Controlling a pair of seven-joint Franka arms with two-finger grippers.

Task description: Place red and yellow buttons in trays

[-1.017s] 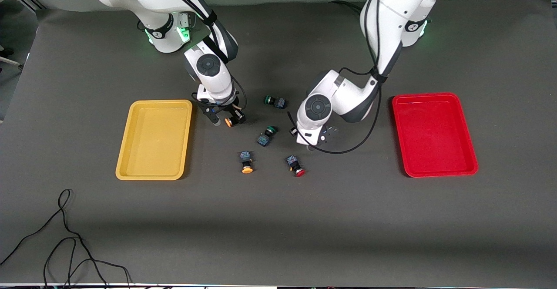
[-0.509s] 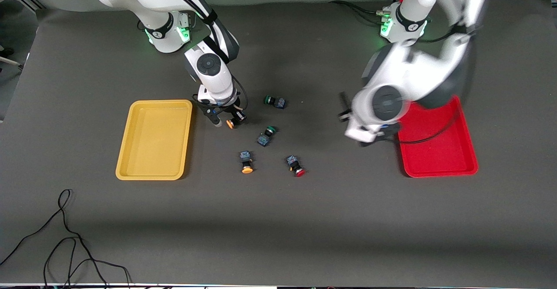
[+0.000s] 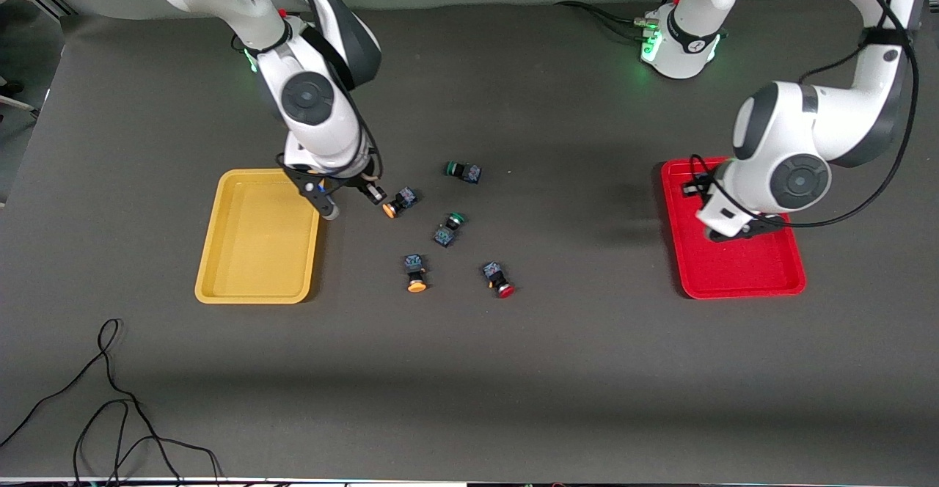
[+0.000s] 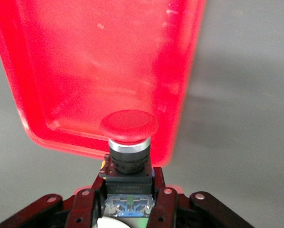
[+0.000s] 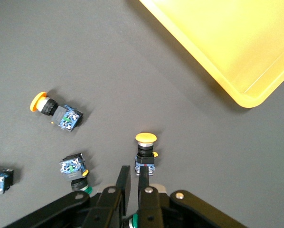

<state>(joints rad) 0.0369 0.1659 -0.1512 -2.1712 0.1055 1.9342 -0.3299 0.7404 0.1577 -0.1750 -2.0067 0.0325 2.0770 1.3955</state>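
My left gripper [image 4: 127, 202] is shut on the dark body of a red-capped button [image 4: 128, 126] and hangs over the red tray [image 4: 108, 57]. In the front view that gripper [image 3: 733, 232] is over the red tray [image 3: 741, 274] and hides the button. My right gripper [image 5: 134, 178] is shut with nothing between its fingers, raised between the yellow tray [image 5: 227, 42] and a yellow button [image 5: 146, 151] lying on the table. The front view shows this gripper [image 3: 359, 197], the yellow tray [image 3: 257, 234] and that button [image 3: 400, 201]. A second yellow button [image 3: 415, 273] and a red button [image 3: 499, 279] lie nearer the camera.
Two green-capped buttons [image 3: 463, 171] [image 3: 447, 229] lie on the dark mat among the others. A black cable [image 3: 110, 399] loops near the front edge toward the right arm's end.
The left arm swung from the middle of the table to over the red tray, carrying the red button. The right gripper closed and rose; the yellow button stayed on the table.
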